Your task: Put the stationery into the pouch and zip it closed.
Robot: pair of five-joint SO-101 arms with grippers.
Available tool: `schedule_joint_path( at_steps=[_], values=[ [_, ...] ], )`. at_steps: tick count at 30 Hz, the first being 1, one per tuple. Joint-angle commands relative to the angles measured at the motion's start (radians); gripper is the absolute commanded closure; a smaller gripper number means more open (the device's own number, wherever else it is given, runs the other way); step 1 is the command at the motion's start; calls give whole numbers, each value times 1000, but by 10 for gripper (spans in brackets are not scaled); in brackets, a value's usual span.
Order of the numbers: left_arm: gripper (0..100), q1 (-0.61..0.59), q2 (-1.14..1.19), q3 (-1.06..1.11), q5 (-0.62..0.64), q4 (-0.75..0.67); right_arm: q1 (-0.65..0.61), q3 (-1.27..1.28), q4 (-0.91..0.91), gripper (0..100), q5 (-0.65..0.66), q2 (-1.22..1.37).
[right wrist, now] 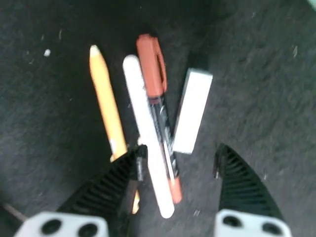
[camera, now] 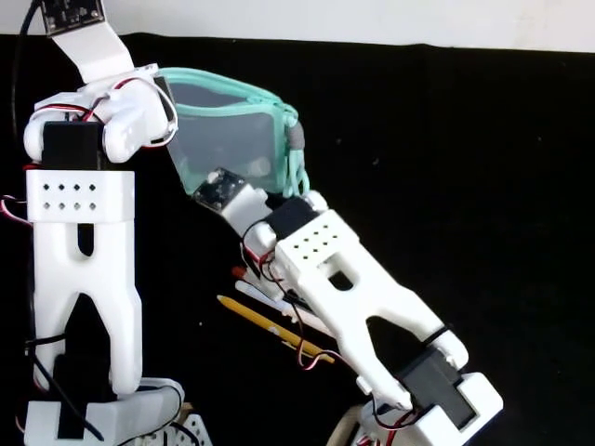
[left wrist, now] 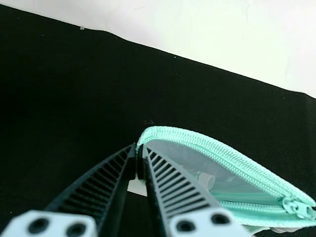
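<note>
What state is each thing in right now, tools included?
pouch, unzipped, mouth open, end pinched by left tool
left tool, shut on pouch
right tool, open, empty
pencil, loose on the table
white pen, loose on the table
orange pen, capped, loose on the table
eraser, loose on the table

In the high view the right arm hides most of the stationery beside the pencil. The pouch is cut off by the left wrist view's edge, and the white thing inside it cannot be identified.
</note>
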Motion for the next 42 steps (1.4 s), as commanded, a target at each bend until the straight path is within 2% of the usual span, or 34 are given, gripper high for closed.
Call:
schedule_joint_path(
  at_steps=[1, 10, 22, 31, 42],
  values=[
    [994, 1, 47, 4, -5, 0, -2, 30, -107, 779, 46, -35],
    [994, 1, 47, 4, -6, 0, 28, 62, -311, 779, 69, 127],
    [994, -1, 47, 4, -6, 0, 71, -82, -318, 782, 69, 323],
    [994, -1, 47, 4, -6, 0, 128, -165, -317, 984, 61, 427],
    [994, -2, 47, 4, -6, 0, 130, -165, -295, 991, 43, 427]
  ],
)
